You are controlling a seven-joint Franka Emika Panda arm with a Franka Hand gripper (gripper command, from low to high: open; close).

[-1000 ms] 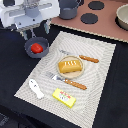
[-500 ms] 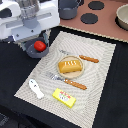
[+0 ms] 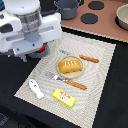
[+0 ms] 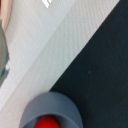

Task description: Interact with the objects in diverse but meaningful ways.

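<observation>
- The white robot arm is seen over the far corner of the pale woven placemat, on the exterior view's left.
- The gripper is partly hidden under the arm body in the exterior view, and its fingers do not appear clearly in the wrist view, but they can be made out to be wide open.
- The red round tomato is only partly seen below the arm; in the wrist view it lies inside a small grey round bowl, at the border of the placemat and the dark table.
- The orange-yellow bread loaf is placed on a round plate in the middle of the placemat.
- A wooden-handled fork and a wooden-handled knife are laid on either side of the loaf.
- The flat yellow butter-like block is found near the front edge of the placemat.
- The white elongated fish-shaped piece is beside it, toward the exterior view's left.
</observation>
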